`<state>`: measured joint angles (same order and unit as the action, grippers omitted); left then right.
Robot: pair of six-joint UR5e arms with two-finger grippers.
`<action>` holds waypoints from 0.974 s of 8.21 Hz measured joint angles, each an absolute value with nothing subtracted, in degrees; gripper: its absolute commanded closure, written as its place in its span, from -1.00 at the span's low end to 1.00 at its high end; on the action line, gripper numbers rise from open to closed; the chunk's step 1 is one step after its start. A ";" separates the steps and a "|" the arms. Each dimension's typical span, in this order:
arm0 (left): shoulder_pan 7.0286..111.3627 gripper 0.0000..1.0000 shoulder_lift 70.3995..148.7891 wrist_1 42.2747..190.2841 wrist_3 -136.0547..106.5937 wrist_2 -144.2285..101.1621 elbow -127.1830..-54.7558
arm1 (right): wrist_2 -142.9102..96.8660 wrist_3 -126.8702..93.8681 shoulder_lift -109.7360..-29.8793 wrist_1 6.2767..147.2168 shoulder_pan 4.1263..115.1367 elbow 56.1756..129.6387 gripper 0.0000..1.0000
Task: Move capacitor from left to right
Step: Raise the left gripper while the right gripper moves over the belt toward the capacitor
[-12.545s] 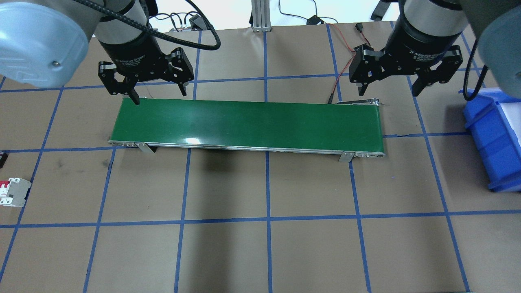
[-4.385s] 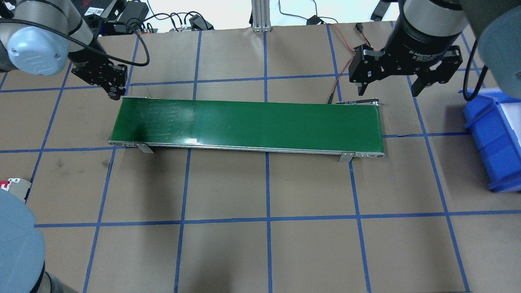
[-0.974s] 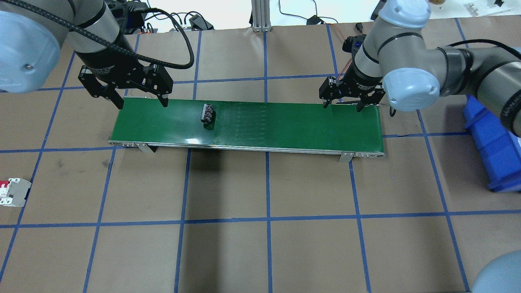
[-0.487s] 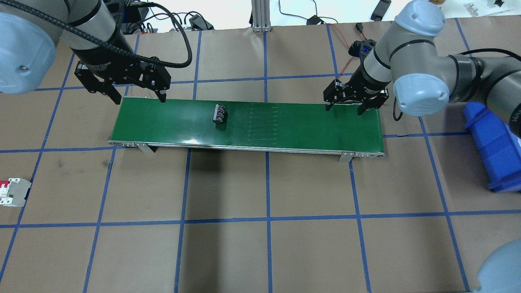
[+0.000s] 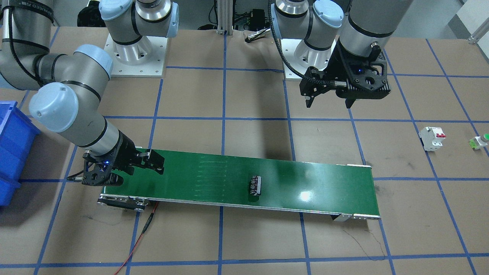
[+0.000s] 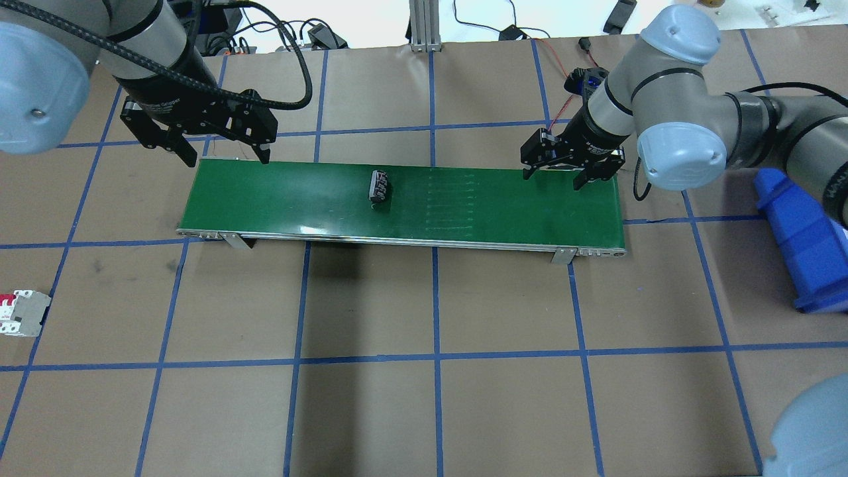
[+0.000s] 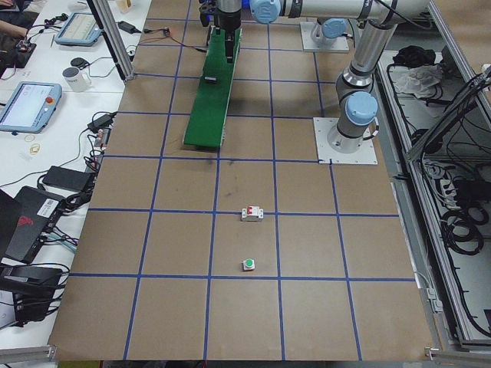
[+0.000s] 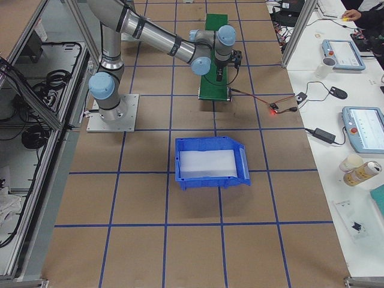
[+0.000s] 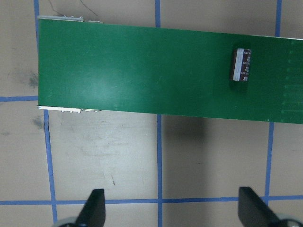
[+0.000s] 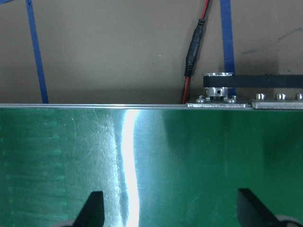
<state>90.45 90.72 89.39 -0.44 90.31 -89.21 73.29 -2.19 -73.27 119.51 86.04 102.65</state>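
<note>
The capacitor [image 6: 379, 185], a stubby black cylinder with pale markings, lies on its side on the green conveyor belt [image 6: 477, 209], a little left of the belt's middle. It also shows in the front view [image 5: 255, 186] and the left wrist view [image 9: 241, 65]. My left gripper [image 6: 228, 158] is open and empty, raised above the belt's far left corner, well apart from the capacitor. My right gripper [image 6: 553, 180] is open and empty, low over the belt's right end [image 10: 156, 156].
A blue bin [image 6: 805, 232] stands right of the belt. A white breaker with red switches [image 6: 23, 315] lies left of the belt, with a green-capped push-button [image 5: 480, 141] beside it. A red cable [image 5: 141, 233] runs from the belt's right end.
The capacitor has travelled to the right along the belt. My left gripper has shifted slightly toward the belt's left end. My right gripper has come down to the right end.
</note>
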 measured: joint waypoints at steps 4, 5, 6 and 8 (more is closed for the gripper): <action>90.44 -1.00 90.70 89.26 -0.44 90.10 -89.21 | 73.26 -0.48 -71.15 121.46 86.04 102.78 -1.00; 90.44 -1.00 90.71 89.26 -0.44 90.05 -89.21 | 73.27 0.74 -70.96 121.73 86.04 103.03 -1.00; 90.44 -1.00 90.73 89.25 -0.47 90.03 -89.21 | 73.25 1.73 -70.94 121.84 86.04 103.35 -1.00; 90.44 -1.00 90.76 89.25 -0.45 90.01 -89.27 | 73.21 2.45 -70.99 121.90 86.09 103.63 -1.00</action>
<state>90.44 90.76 89.25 -0.45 90.01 -89.27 73.21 2.45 -70.99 121.90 86.09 103.63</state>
